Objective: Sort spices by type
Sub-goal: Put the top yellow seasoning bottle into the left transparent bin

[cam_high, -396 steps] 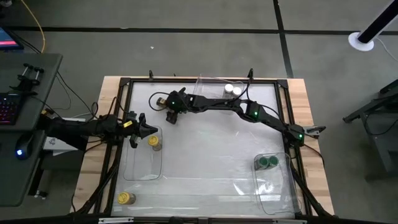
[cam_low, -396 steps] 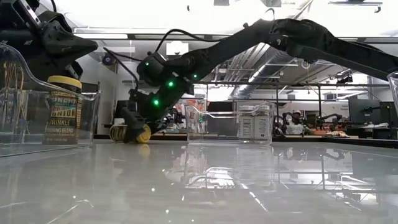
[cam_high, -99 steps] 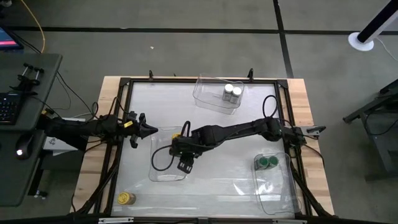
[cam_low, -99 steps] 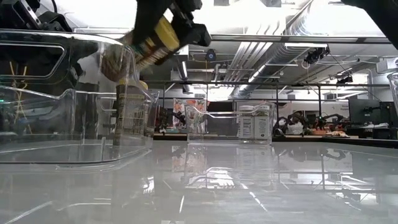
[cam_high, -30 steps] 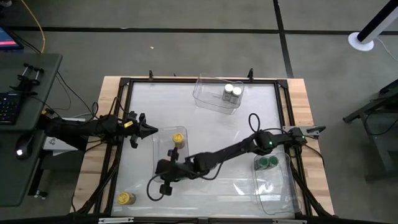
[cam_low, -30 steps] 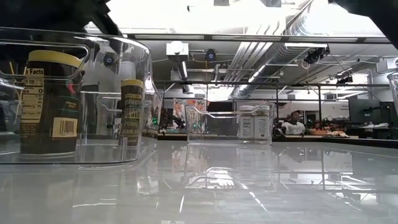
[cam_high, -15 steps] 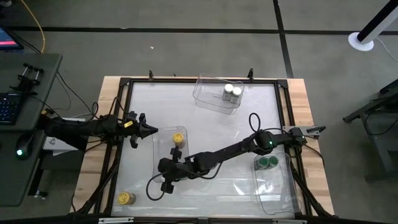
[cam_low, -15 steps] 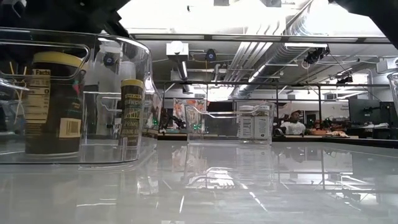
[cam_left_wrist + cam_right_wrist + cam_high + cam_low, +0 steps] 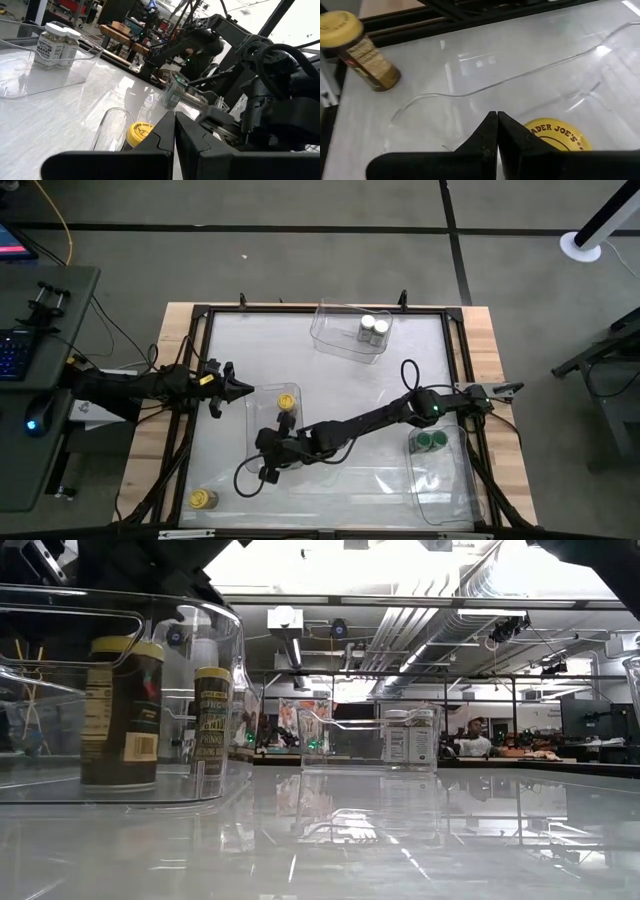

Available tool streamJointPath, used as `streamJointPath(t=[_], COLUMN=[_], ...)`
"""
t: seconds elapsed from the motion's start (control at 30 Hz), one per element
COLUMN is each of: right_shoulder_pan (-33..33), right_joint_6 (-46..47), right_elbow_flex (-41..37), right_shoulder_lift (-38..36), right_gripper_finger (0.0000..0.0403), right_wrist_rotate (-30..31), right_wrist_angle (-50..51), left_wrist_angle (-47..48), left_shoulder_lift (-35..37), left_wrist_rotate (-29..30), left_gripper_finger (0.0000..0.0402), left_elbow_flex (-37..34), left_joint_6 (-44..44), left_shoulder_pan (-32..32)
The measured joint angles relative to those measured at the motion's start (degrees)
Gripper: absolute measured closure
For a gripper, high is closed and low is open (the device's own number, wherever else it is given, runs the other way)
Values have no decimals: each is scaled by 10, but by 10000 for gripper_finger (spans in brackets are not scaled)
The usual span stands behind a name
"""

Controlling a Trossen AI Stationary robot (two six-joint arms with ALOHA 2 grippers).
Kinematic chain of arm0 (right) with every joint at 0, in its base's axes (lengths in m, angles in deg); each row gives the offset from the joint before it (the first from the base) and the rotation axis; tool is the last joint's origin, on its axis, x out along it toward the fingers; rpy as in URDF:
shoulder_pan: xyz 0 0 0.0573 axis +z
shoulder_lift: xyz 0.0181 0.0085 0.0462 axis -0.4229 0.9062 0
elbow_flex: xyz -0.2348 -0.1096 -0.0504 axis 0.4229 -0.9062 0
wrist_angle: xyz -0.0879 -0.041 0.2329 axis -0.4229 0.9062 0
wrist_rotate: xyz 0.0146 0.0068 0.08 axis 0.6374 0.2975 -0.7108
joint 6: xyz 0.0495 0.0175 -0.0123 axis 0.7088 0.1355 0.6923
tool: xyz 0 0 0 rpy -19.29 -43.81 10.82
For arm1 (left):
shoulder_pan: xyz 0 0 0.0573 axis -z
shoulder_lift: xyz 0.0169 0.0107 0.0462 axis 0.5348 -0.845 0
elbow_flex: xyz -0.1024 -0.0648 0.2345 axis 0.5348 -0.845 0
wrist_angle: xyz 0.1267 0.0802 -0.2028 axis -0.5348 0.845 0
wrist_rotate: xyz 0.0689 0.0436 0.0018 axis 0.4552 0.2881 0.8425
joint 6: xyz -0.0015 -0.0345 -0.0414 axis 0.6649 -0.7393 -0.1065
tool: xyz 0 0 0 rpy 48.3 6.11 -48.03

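The right pincer [image 9: 268, 448], clenched and empty, hangs over the clear bin [image 9: 252, 412] holding two yellow-lidded jars [image 9: 122, 712], its arm stretched low across the table [image 9: 340, 395]. The left pincer [image 9: 240, 388], also clenched, waits at the left edge. A third yellow-lidded jar [image 9: 203, 499] stands near-left.

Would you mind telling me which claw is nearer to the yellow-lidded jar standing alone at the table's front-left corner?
The right claw: it hovers over the clear bin's near end, just beyond the lone jar. The left claw waits farther away, near the table's left edge.
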Motion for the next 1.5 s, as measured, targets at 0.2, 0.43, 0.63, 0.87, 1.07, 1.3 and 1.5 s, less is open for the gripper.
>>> streamJointPath(t=[0.2,0.43,0.63,0.87,1.07,1.3,1.5], right_shoulder_pan=[-5,-16,-29,-49,-70,-62,-29], right_joint_6=[-3,-4,-5,-40,-86,-132,-148], right_elbow_flex=[0,0,0,-1,-2,-2,-1], right_shoulder_lift=[0,-1,-1,2,1,-23,-35], right_gripper_finger=[403,403,403,403,403,403,403], right_wrist_rotate=[9,24,36,30,-18,-58,-124], right_wrist_angle=[16,39,38,-11,-67,-73,-10], left_wrist_angle=[0,0,0,0,0,-1,0], left_shoulder_lift=[0,0,0,0,0,0,-2], left_wrist_rotate=[0,0,0,0,0,0,0], left_gripper_finger=[401,401,401,401,401,401,401], left_elbow_flex=[0,0,0,0,0,0,0], left_joint_6=[0,0,0,0,0,0,0], left_shoulder_pan=[0,0,0,0,0,0,0])
